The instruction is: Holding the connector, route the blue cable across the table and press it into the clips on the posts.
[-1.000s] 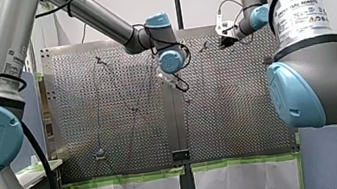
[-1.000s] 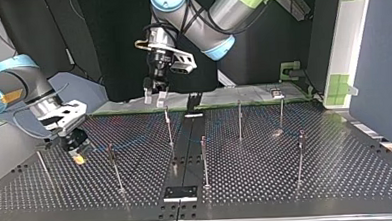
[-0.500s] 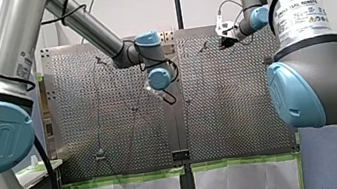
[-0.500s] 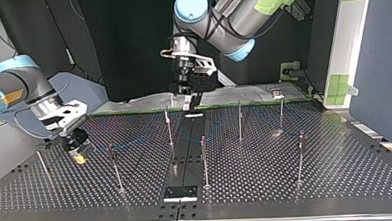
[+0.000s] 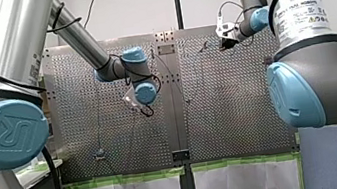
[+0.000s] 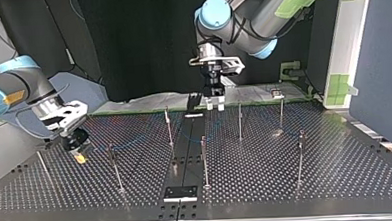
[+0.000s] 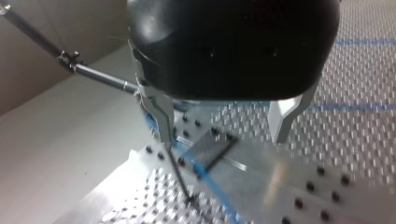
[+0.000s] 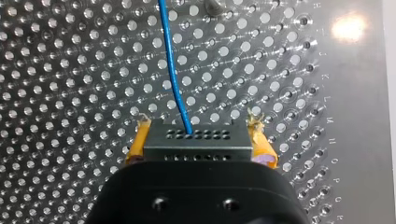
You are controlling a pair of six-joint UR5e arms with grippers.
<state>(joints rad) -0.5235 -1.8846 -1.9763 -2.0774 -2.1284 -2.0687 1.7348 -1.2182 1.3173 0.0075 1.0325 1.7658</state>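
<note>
In the right wrist view a dark grey connector (image 8: 196, 141) sits between yellow pads, my right gripper (image 8: 199, 123) shut on it. The blue cable (image 8: 172, 70) runs from it ahead over the perforated table. In the top view my right gripper (image 6: 78, 155) hovers low at the left, and the cable (image 6: 130, 142) trails faintly toward the centre. My left gripper (image 6: 214, 105) hangs over the far edge near the middle rail, open with nothing in it. Its metal fingers (image 7: 161, 116) stand apart above a stretch of blue cable (image 7: 205, 173) and a thin post (image 7: 178, 170).
Several thin upright posts stand on the table, among them one (image 6: 168, 127) near the centre, one (image 6: 240, 121) to its right and one (image 6: 114, 166) toward the left. A dark middle rail (image 6: 186, 156) carries small black plates (image 6: 180, 193). Green-taped sheets hang at the table's edge (image 5: 128, 179).
My left arm has swung toward the top view's right along the far edge, passing the middle rail; its gripper has stayed open. My right arm has held still with the connector.
</note>
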